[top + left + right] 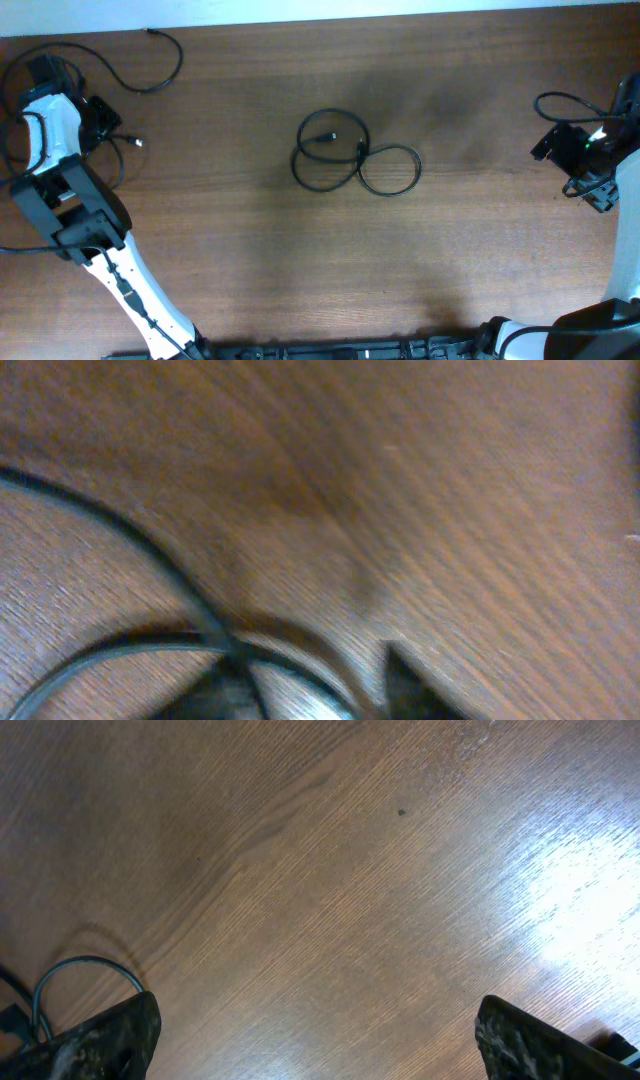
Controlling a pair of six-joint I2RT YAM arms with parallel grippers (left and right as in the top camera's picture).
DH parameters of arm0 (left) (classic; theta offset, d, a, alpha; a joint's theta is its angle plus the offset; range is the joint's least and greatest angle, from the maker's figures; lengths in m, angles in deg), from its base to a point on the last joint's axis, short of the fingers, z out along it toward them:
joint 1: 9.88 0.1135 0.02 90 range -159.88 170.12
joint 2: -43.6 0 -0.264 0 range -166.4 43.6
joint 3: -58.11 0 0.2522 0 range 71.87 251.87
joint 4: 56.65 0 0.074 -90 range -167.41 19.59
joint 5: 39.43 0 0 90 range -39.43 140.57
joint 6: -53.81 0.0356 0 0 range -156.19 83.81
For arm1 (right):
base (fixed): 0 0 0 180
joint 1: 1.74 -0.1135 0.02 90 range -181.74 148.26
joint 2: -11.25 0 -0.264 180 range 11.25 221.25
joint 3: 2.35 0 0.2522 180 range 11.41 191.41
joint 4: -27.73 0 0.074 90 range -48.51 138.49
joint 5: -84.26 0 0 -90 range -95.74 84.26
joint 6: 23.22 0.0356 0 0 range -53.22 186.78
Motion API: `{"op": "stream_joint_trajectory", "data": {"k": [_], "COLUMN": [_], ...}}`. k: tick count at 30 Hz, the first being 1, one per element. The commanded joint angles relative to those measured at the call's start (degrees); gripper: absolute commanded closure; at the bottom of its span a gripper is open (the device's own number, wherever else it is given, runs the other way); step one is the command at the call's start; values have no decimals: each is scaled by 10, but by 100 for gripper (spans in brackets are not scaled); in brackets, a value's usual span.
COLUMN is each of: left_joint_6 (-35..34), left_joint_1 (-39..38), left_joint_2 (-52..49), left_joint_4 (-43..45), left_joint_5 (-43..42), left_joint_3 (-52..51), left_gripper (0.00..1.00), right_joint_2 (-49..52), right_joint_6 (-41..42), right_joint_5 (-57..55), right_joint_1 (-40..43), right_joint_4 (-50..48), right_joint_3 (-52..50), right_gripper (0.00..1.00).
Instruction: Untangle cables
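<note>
Cable (180, 60) curves loose at the far left, seemingly separated already. It lies near the left gripper (100, 125), whose closure cannot be told through blur. Mid-table, tangled cables (357, 152) overlap in loops, awaiting work. The right gripper (320, 1040) hangs spread and empty, ready to reach.

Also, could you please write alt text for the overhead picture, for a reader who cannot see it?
A tangle of thin black cables lies in overlapping loops at the middle of a brown wooden table, seen from above. One loose cable curves at the upper left, near the left arm; the right arm sits at the right edge, apart from the tangle.
</note>
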Motion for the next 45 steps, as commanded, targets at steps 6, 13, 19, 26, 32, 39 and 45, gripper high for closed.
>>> {"op": "stream_joint_trajectory", "data": {"k": [6,13,19,26,32,39,45], "left_joint_6": [-115,-301,-386,-474,-360,-159,-161], "left_joint_1": [29,56,64,64,66,55,52], "left_joint_2": [15,93,115,115,115,85,41], "left_joint_4": [-26,-34,-93,-153,-120,-122,-155], "left_joint_5": [79,77,83,108,108,47,47], "left_joint_3": [21,26,26,26,26,9,9], "left_gripper": [100,100,100,89,76,65,46], "right_joint_2": [0,0,0,0,0,0,0], "right_joint_6": [-4,-4,-4,-4,-4,-4,-4], "right_joint_5": [-7,-7,-7,-7,-7,-7,-7], "right_joint_1": [2,2,2,2,2,2,2], "right_joint_4": [-2,-2,-2,-2,-2,-2,-2], "right_joint_3": [7,7,7,7,7,7,7], "right_gripper": [2,2,2,2,2,2,2]}}
